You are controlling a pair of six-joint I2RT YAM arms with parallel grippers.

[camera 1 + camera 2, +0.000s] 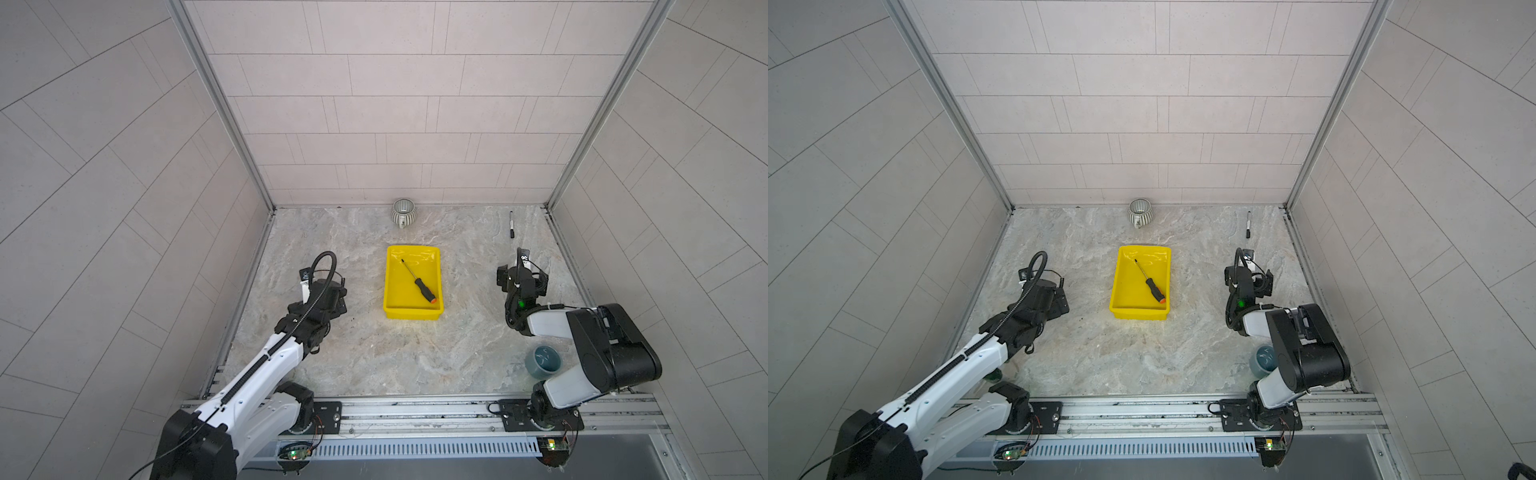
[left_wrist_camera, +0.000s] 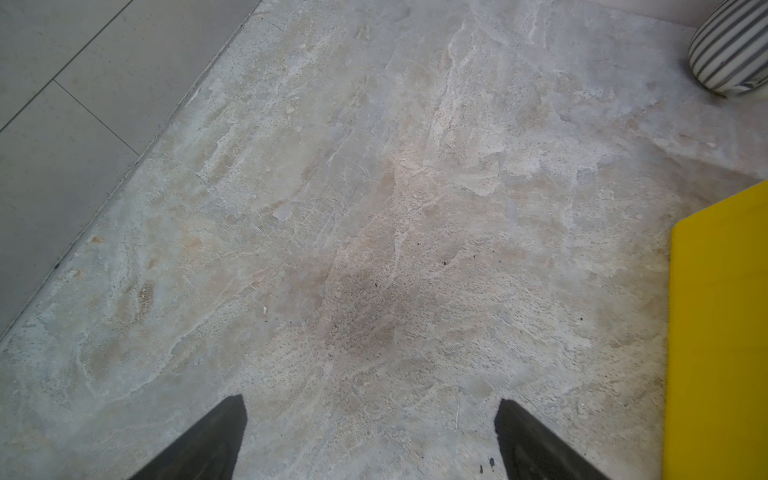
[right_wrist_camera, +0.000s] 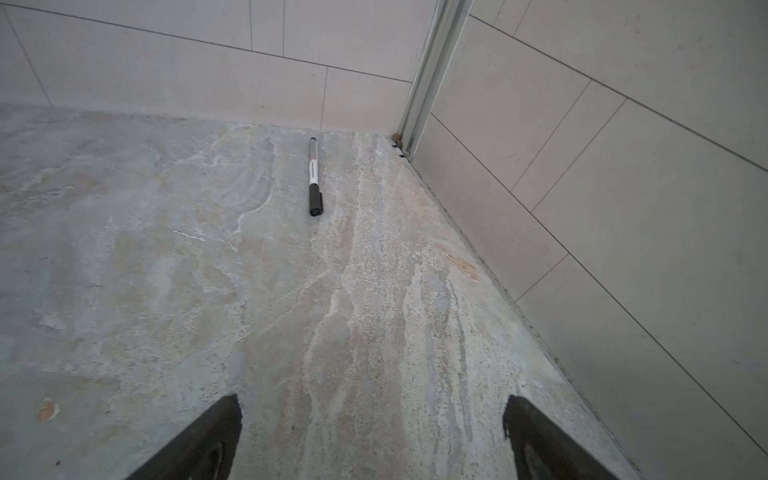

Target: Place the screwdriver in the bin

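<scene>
two grippers hang over the marbled tabletop [image 1: 365, 357], one on each side of the yellow bin [image 1: 386, 286]. we see the screwdriver [image 1: 418, 280] lying inside the bin, flat on its glossy floor and set on a diagonal. the thin shaft's tip points toward the far left corner, and the black handle with its orange butt end lies by the near right corner. nothing grips it.

in the left wrist view the left gripper [image 2: 370, 401] has its two dark fingers spread wide with only bare stone between them, and a yellow corner of the bin shows at the edge. in the right wrist view the right gripper [image 3: 372, 400] is likewise spread wide and holds nothing. a black-capped marker pen [image 3: 314, 178] lies on the table ahead of it, close to the back wall.

in both top views a ribbed grey-white mug [image 1: 403, 212] [image 1: 1140, 212] stands against the back wall beyond the bin. a blue-grey cup [image 1: 542, 361] [image 1: 1262, 360] sits near the right arm's base, partly hidden by the arm.
</scene>
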